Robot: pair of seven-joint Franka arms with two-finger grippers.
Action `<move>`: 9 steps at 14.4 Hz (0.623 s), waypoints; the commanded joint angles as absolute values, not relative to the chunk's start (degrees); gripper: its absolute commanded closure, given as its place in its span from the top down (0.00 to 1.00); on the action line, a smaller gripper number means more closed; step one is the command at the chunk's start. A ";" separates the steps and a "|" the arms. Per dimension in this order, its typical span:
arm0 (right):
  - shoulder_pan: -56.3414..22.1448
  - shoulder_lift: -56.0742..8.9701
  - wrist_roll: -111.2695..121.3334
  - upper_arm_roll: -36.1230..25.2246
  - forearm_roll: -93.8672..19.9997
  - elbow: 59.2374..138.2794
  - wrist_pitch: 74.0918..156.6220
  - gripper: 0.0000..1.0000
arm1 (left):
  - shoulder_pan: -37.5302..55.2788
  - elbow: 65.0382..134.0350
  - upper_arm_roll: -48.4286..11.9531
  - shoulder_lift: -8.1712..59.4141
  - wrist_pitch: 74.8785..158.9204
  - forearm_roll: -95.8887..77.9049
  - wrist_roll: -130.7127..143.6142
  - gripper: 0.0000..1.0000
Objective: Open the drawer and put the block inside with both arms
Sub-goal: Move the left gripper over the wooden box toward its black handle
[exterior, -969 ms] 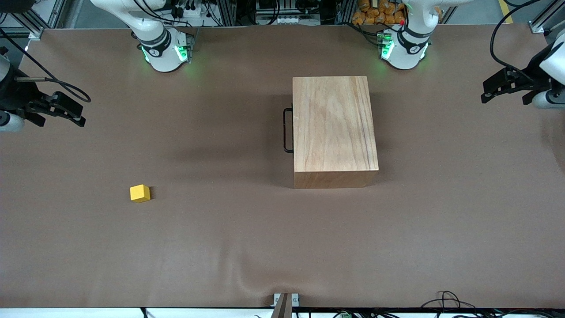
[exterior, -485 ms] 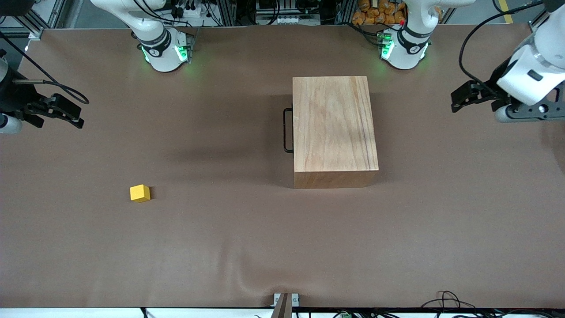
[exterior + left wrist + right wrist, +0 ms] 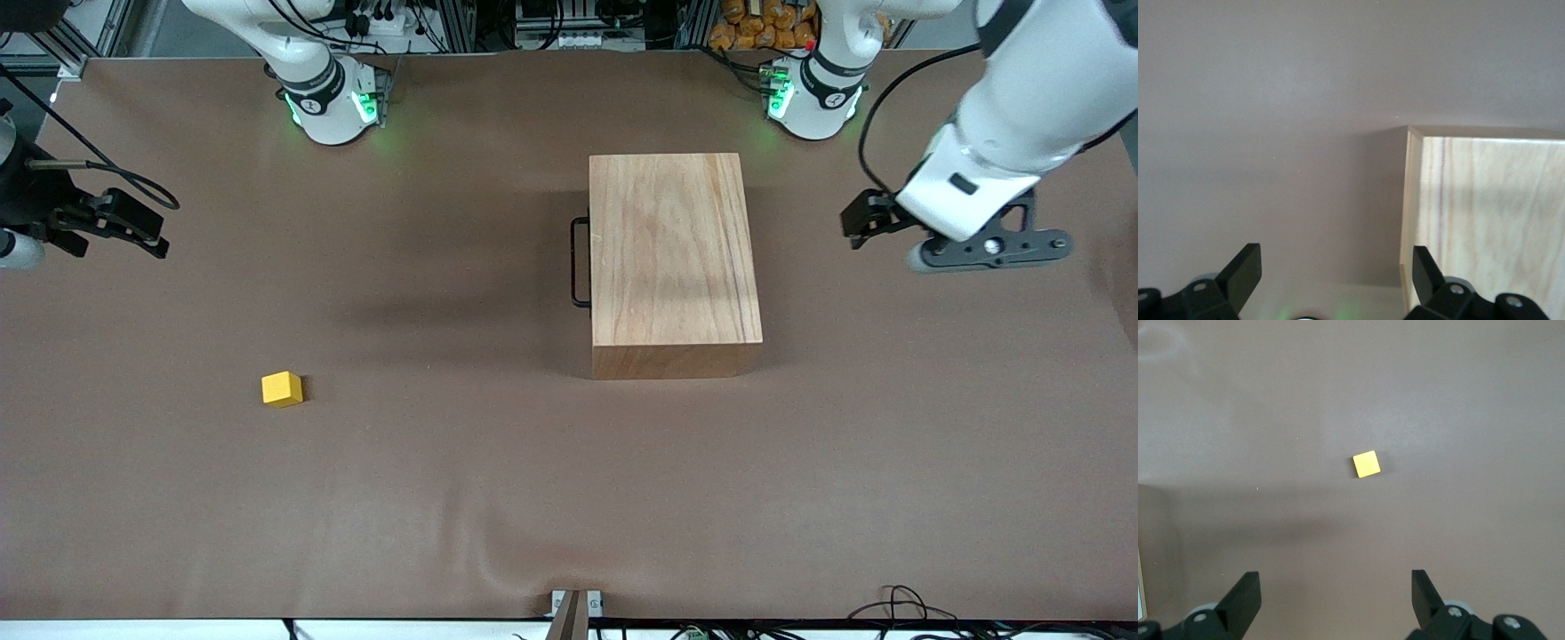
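The wooden box (image 3: 674, 258) stands mid-table with its drawer shut; only the drawer's black U-shaped handle (image 3: 579, 263) shows, facing the right arm's end of the table. The yellow block (image 3: 282, 389) lies on the mat toward the right arm's end, nearer to the front camera than the box. My left gripper (image 3: 864, 220) is open and empty, in the air beside the box's side away from the handle. Its wrist view shows a box corner (image 3: 1485, 207) between its open fingers (image 3: 1336, 277). My right gripper (image 3: 140, 228) is open and empty, with the block (image 3: 1366, 464) in its wrist view.
The brown mat (image 3: 462, 498) covers the whole table. The two arm bases (image 3: 331, 102) (image 3: 813, 98) stand along the table edge farthest from the front camera. A small metal bracket (image 3: 575, 604) sits at the edge nearest to that camera.
My left arm has swung in from its end of the table toward the box, its gripper still open. The right arm has barely moved. Box and block are where they were.
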State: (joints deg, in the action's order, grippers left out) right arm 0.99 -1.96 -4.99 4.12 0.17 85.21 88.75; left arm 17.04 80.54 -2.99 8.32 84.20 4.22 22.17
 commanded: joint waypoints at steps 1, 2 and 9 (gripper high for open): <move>1.58 -2.28 -4.39 4.57 0.00 84.90 88.42 1.00 | 21.34 74.28 -2.73 14.48 83.06 5.89 29.42 1.00; 1.67 -2.29 -4.39 4.57 0.00 84.99 88.42 1.00 | 23.27 72.70 -2.46 16.33 83.06 6.15 31.97 1.00; 1.67 -3.16 -5.18 4.66 -0.18 85.43 88.42 1.00 | 35.57 59.34 0.43 30.57 84.02 6.24 46.38 1.00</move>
